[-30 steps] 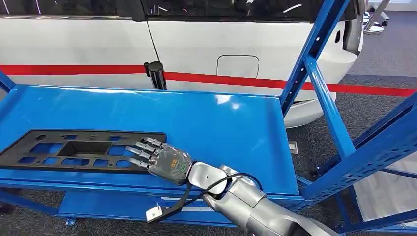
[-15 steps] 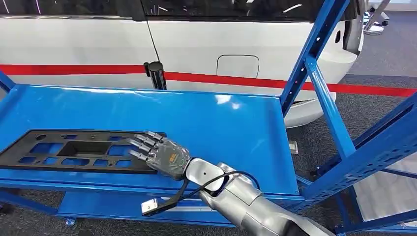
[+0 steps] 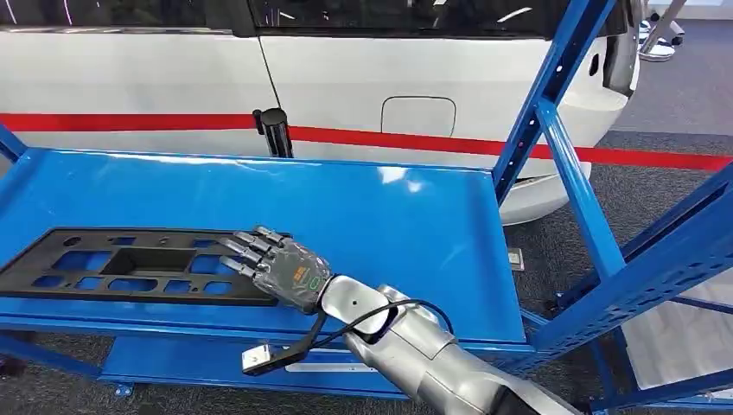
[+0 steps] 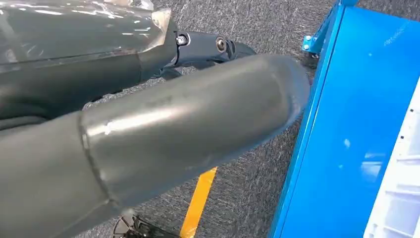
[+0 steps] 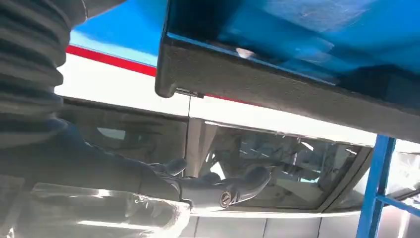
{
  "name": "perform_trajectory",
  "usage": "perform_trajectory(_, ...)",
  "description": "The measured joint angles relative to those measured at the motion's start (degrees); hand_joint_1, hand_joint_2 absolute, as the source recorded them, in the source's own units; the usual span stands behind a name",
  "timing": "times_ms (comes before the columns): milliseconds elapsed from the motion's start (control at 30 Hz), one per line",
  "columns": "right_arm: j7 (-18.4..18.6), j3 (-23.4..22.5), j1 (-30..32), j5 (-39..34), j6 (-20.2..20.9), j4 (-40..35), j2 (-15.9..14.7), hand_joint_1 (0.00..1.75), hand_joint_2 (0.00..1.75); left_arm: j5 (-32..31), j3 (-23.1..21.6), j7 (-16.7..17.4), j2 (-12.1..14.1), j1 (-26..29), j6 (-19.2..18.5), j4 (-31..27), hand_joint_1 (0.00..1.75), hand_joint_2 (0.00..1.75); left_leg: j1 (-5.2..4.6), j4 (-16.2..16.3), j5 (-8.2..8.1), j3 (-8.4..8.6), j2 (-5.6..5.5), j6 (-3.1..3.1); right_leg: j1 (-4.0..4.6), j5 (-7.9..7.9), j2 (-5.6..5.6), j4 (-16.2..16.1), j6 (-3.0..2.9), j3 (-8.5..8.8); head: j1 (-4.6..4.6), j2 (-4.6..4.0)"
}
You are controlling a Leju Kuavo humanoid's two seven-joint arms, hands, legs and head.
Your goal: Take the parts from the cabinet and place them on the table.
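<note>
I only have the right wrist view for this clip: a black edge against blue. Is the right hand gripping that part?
Observer: No. In the head view the right hand has its fingers spread over the right end of the black perforated panel, not closed around it.
Operator: Where does the panel lie?
Observer: Flat on the blue shelf, near its front left.
Operator: And the left hand?
Observer: The left wrist view shows the left hand hanging over grey carpet, above a yellow floor line.

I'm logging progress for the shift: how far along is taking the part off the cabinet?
Nothing looks delivered: the black panel lies flat on the blue shelf. In hand: the right hand hovers at the panel's near end, fingers spread, no grip visible. Left: grasping, lifting, carrying it to the table.
</note>
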Motion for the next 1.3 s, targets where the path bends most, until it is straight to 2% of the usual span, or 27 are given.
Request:
perform_trajectory(100, 0.00, -0.02, 0.00, 0.13, 0.09, 0.26, 0.28, 0.00, 1.75, 0.07, 0.00, 0.00, -0.04, 0.00, 0.00, 0.00, 0.00, 0.00, 0.00, 0.00, 0.00, 0.00, 0.00, 0.00, 0.00, 0.00, 0.00, 0.00, 0.00, 0.00, -0.02, 0.00)
perform_trajectory(133, -0.02, -0.04, 0.00, 0.17, 0.30, 0.35, 0.33, 1.01, 1.75, 0.07, 0.00, 0.00, -0.04, 0.00, 0.00, 0.00, 0.00, 0.00, 0.00, 0.00, 0.00, 0.00, 0.00, 0.00, 0.00, 0.00, 0.00, 0.00, 0.00, -0.01, -0.02, 0.00)
perform_trajectory(167, -0.02, -0.04, 0.00, 0.22, 0.59, 0.42, 0.35, 1.71, 1.75, 0.09, 0.00, 0.00, -0.04, 0.01, 0.00, 0.00, 0.00, 0.00, 0.00, 0.00, 0.00, 0.00, 0.00, 0.00, 0.00, 0.00, 0.00, 0.00, 0.00, 0.00, -0.02, 0.00)
perform_trajectory(567, -0.61, -0.92, -0.09, 0.46, 1.14, 1.42, 0.94, 1.75, 1.75, 0.24, 0.00, 0.00, -0.04, 0.01, 0.00, 0.00, 0.00, 0.00, 0.00, 0.00, 0.00, 0.00, 0.00, 0.00, 0.00, 0.00, 0.00, 0.00, 0.00, 0.00, -0.02, 0.00)
perform_trajectory(933, -1.18, -1.38, -0.73, 0.33, -0.06, 1.38, 1.14, 1.69, 1.75, 0.42, 0.00, -0.48, -0.04, 0.01, 0.24, 0.00, 0.00, 0.00, 0.01, 0.00, 0.00, 0.01, 0.01, 0.00, 0.00, 0.00, 0.01, 0.00, -0.01, 0.00, 0.00, 0.00)
perform_trajectory(967, -1.68, -1.49, -0.72, 0.18, -0.89, 1.31, 1.14, 1.75, 1.75, 0.39, 0.00, -0.85, -0.04, 0.01, 0.77, 0.00, 0.00, 1.75, 0.01, 0.00, 0.00, 0.01, 0.01, 0.00, 0.00, 0.00, 0.01, 0.00, 0.00, 0.00, -0.02, 0.00)
perform_trajectory(1100, -2.49, -2.42, -0.72, 0.21, -2.95, -1.00, 0.75, 1.73, 1.75, 0.24, -0.02, -3.95, -0.13, 0.01, 4.09, 0.00, 0.00, 1.75, 0.01, 0.00, 0.00, 0.01, 0.01, 0.00, 0.00, 0.00, 0.01, 0.00, 0.00, -0.01, -0.02, 0.00)
perform_trajectory(1300, -2.14, -3.96, -1.06, 1.51, -3.43, -4.94, -0.39, 1.73, 1.75, 0.26, -0.02, -5.16, -0.20, 0.02, 4.48, 0.00, 0.00, 1.75, 0.01, 0.00, 0.00, 0.00, 0.01, 0.00, 0.00, 0.00, 0.01, 0.01, 0.00, -0.01, -0.02, 0.00)
